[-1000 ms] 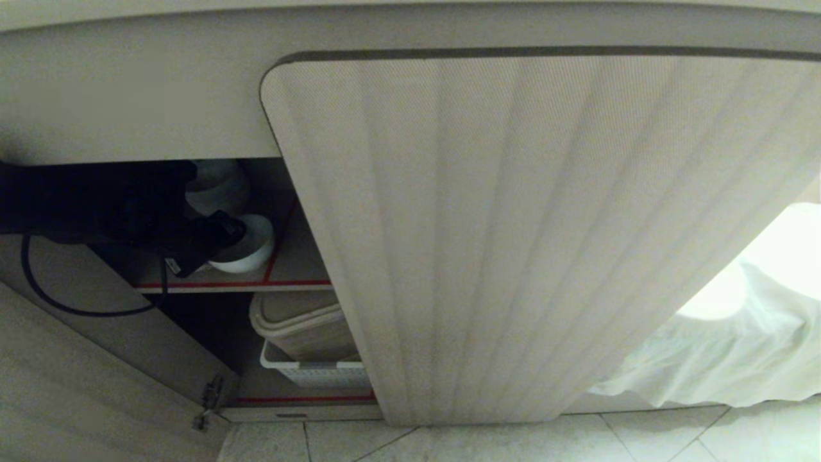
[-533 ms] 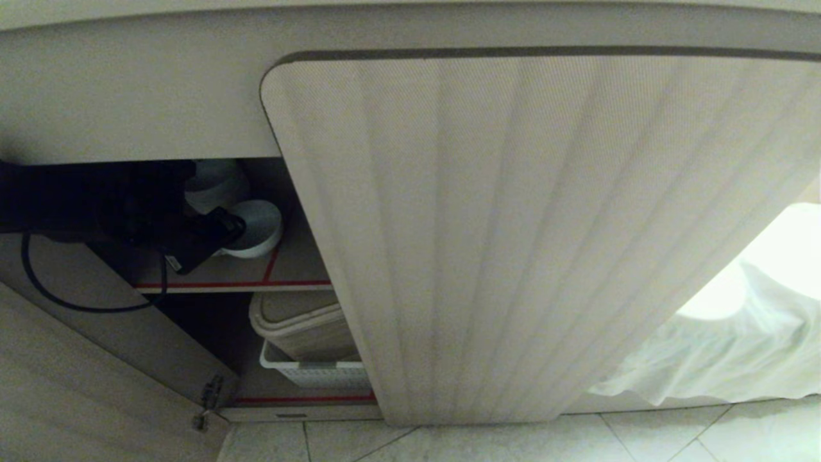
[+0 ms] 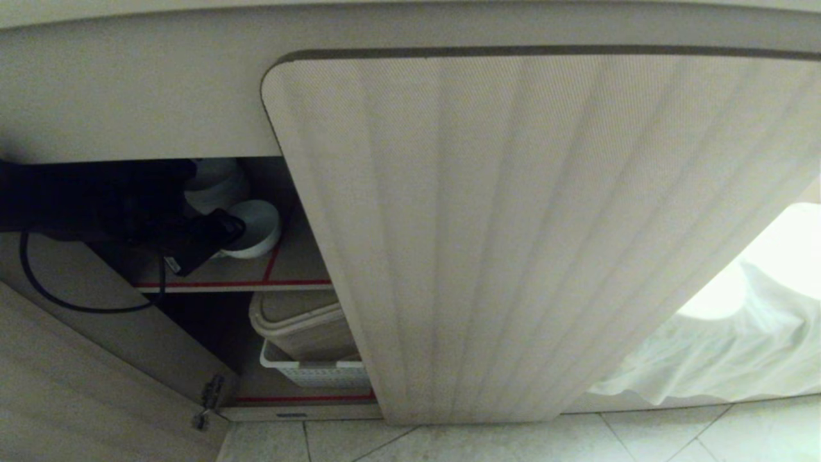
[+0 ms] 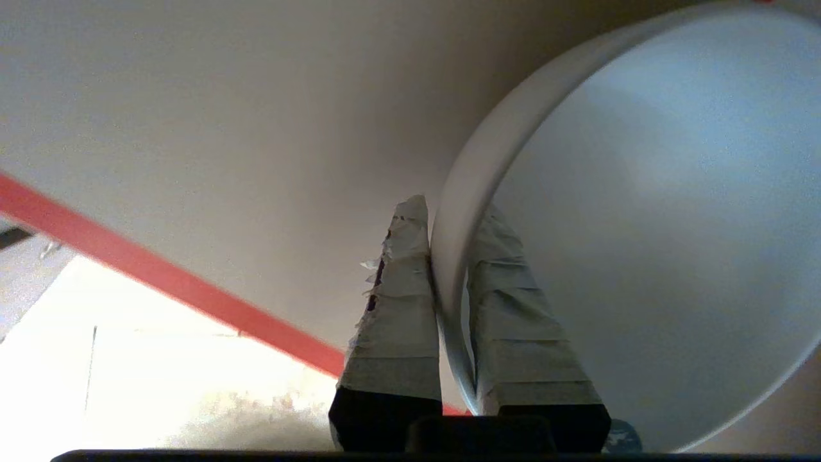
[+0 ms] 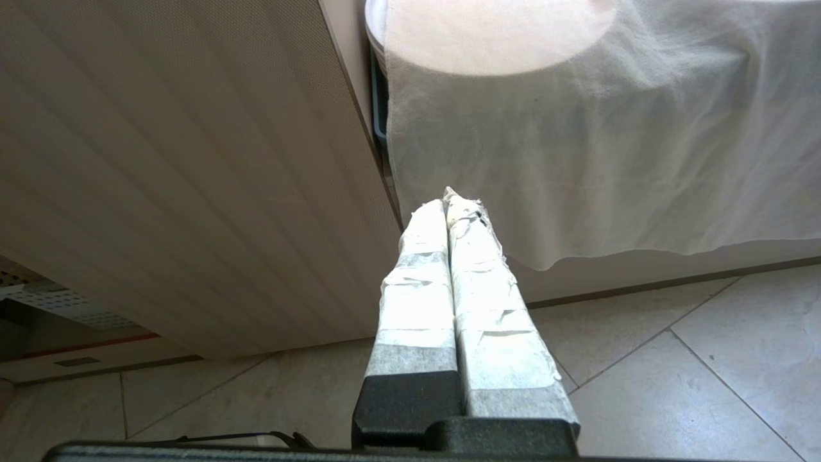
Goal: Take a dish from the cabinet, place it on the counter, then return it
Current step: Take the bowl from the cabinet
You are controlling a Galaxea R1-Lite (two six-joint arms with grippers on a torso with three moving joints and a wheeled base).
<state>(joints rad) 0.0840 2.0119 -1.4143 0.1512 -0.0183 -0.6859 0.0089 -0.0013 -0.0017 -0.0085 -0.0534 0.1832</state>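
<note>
Dish pinched at rim on upper cabinet shelf.

Left gripper (image 3: 221,234) clamped on the rim of the dish (image 3: 256,230), one taped finger (image 4: 401,301) outside the wall, the other inside; bowl tilted on the red-edged shelf (image 3: 295,266). Judged light, rigid, breakable; glossy glaze likely slippery, so rim pinch the only sensible hold. Fluted beige cabinet (image 3: 513,224) door matte, round-cornered. Right gripper (image 5: 449,212) parked near the floor, fingers pressed together, empty.

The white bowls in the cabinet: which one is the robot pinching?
The single dish nearer the front of the shelf, its opening facing up. The left gripper clamps its rim, one finger inside, one outside. The stacked bowls behind it sit untouched.
</note>
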